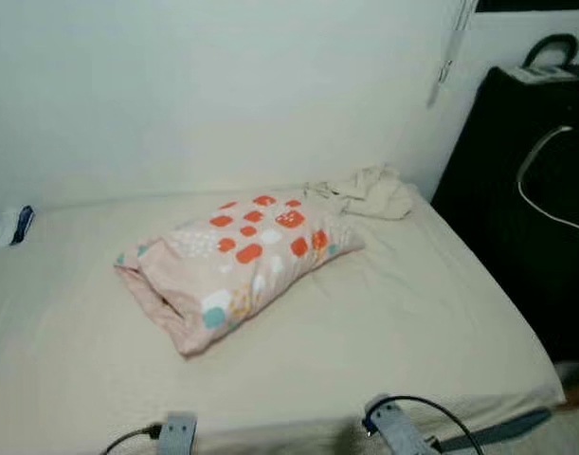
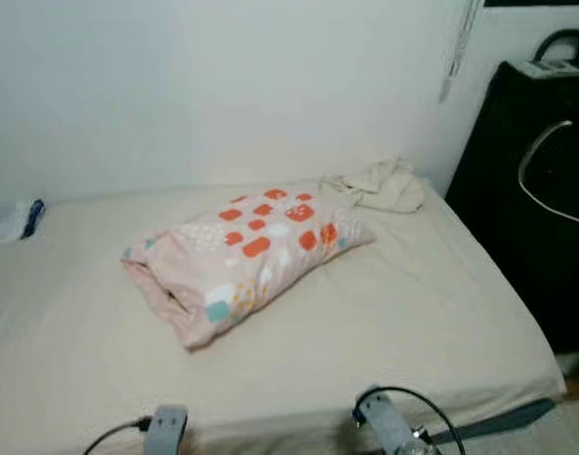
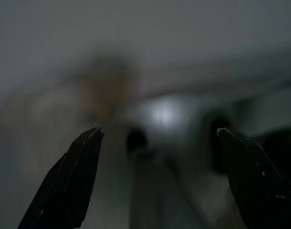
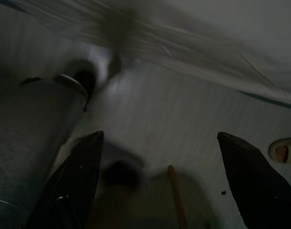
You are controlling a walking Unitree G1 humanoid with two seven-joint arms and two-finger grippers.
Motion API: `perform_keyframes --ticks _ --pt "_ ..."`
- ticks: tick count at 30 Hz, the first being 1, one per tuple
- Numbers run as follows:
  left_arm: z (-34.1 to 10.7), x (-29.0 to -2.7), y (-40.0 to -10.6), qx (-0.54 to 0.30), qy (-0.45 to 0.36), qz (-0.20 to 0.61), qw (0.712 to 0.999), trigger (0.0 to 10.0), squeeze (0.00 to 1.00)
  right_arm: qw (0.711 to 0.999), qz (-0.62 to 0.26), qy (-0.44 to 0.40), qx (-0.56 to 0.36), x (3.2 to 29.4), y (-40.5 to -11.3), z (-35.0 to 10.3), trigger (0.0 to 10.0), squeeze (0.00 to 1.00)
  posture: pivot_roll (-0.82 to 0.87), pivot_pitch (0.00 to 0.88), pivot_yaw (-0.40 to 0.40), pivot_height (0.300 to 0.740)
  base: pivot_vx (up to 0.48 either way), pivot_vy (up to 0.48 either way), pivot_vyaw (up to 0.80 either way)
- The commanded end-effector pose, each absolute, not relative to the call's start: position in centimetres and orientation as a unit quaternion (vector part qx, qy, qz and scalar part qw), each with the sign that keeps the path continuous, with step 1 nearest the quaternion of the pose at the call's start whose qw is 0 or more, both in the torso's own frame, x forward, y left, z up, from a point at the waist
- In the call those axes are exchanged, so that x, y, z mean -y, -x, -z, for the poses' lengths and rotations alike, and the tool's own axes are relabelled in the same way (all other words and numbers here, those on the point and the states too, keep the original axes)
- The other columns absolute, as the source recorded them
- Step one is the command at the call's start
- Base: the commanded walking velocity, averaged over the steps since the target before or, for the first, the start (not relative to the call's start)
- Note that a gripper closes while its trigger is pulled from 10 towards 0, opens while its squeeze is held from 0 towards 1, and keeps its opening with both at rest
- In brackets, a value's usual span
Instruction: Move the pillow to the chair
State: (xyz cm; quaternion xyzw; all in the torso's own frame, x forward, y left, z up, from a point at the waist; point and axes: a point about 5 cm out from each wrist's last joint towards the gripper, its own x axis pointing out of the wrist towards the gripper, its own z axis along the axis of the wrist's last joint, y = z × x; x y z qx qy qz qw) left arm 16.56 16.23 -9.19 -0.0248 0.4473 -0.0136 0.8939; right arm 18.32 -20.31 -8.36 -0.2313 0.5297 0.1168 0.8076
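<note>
A pink pillow (image 1: 240, 264) with orange, white and teal patches lies in the middle of a bed (image 1: 71, 351) with a cream sheet, its long side running toward the far right. Both arms hang low at the bed's near edge, with the left wrist (image 1: 178, 433) and right wrist (image 1: 391, 427) just in sight, well short of the pillow. In the left wrist view my left gripper (image 3: 157, 133) is open over a dark blur. In the right wrist view my right gripper (image 4: 159, 136) is open above the floor beside the bed's draped sheet (image 4: 193, 43).
A crumpled beige cloth (image 1: 374, 192) lies at the bed's far right corner. A tall black cabinet (image 1: 526, 209) with a white cable stands right of the bed. A white wall backs the bed. A blue-and-white item (image 1: 9, 226) lies at the far left.
</note>
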Motion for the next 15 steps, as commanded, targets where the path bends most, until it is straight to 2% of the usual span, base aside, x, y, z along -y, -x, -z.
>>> perform_keyframes --ticks 1,3,4,5,6,8,10,11,15 --pt "8.7 -16.8 -17.3 -0.424 0.034 0.010 0.905 10.0 0.00 0.804 -0.125 0.231 -0.533 19.8 -18.0 8.6 10.0 0.00 -0.06 0.016 -0.026 0.740 0.000 0.000 -0.75" --pt "8.2 -16.9 -18.2 -0.402 0.043 0.011 0.915 10.0 0.00 0.804 -0.124 0.230 -0.534 19.8 -18.0 8.6 10.0 0.00 -0.06 0.016 -0.026 0.740 0.000 0.000 -0.74" --pt "7.0 -17.2 -20.1 -0.356 0.049 0.011 0.933 10.0 0.00 0.804 -0.123 0.229 -0.535 19.8 -17.9 8.6 10.0 0.00 -0.06 0.017 -0.026 0.740 0.000 0.000 -0.73" --pt "7.0 -17.2 -20.1 -0.356 0.049 0.011 0.933 10.0 0.00 0.804 -0.123 0.229 -0.535 19.8 -17.9 8.6 10.0 0.00 -0.06 0.017 -0.026 0.740 0.000 0.000 -0.73" --pt "5.5 -17.7 -22.2 -0.304 0.038 0.004 0.952 10.0 0.00 0.805 -0.122 0.228 -0.533 19.8 -17.9 8.6 10.0 0.00 -0.06 0.019 -0.025 0.740 0.000 0.000 -0.73" --pt "5.0 -17.9 -22.8 -0.287 0.033 0.002 0.957 10.0 0.00 0.806 -0.121 0.227 -0.533 19.8 -17.9 8.6 10.0 0.00 -0.06 0.021 -0.024 0.740 0.000 0.000 -0.73" --pt "2.2 -18.9 -25.7 -0.199 0.034 -0.014 0.979 10.0 0.00 0.809 -0.119 0.225 -0.530 19.9 -17.9 8.6 10.0 0.00 -0.06 0.026 -0.023 0.740 0.000 0.000 0.00" --pt "2.2 -18.9 -25.7 -0.199 0.034 -0.014 0.979 10.0 0.00 0.809 -0.119 0.225 -0.530 19.9 -17.9 8.6 10.0 0.00 -0.06 0.026 -0.023 0.740 0.000 0.000 0.00" --pt "-1.5 -19.7 -28.7 -0.099 0.003 -0.021 0.995 10.0 0.00 0.810 -0.116 0.221 -0.531 19.9 -17.9 8.6 10.0 0.00 -0.06 0.030 -0.019 0.740 0.000 0.000 0.00"
